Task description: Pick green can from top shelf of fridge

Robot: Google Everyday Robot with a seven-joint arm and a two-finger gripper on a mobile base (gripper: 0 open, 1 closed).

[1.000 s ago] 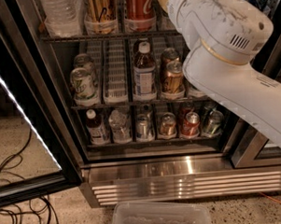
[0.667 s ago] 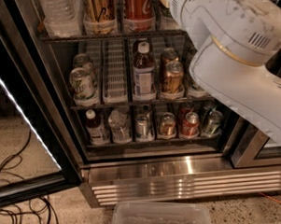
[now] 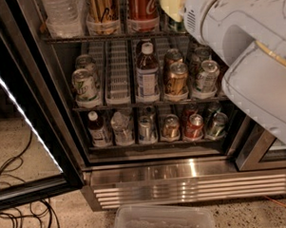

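Observation:
The fridge [image 3: 184, 180] stands open in front of me. Its top shelf [image 3: 106, 36] holds a clear bottle [image 3: 62, 15], a gold can [image 3: 103, 10] and a red can [image 3: 143, 9] in white cups. Right of the red can, a small dark green patch [image 3: 177, 25] shows, probably the green can; most of it is hidden. My gripper [image 3: 174, 4] is a pale shape directly over that patch at the frame's top edge. My white arm [image 3: 244, 40] reaches in from the right and covers the shelf's right end.
The middle rack holds pale green-and-white cans [image 3: 84, 85], a bottle [image 3: 146, 73], brown cans [image 3: 175, 79] and a pale can [image 3: 207, 77]. The lower rack holds short cans and bottles. The open door [image 3: 24, 116] is left, cables [image 3: 19, 211] lie on the floor, and a plastic bin [image 3: 162, 222] sits below.
My arm has shifted to the right, uncovering the cans at the right end of the middle rack. The fridge contents have not moved.

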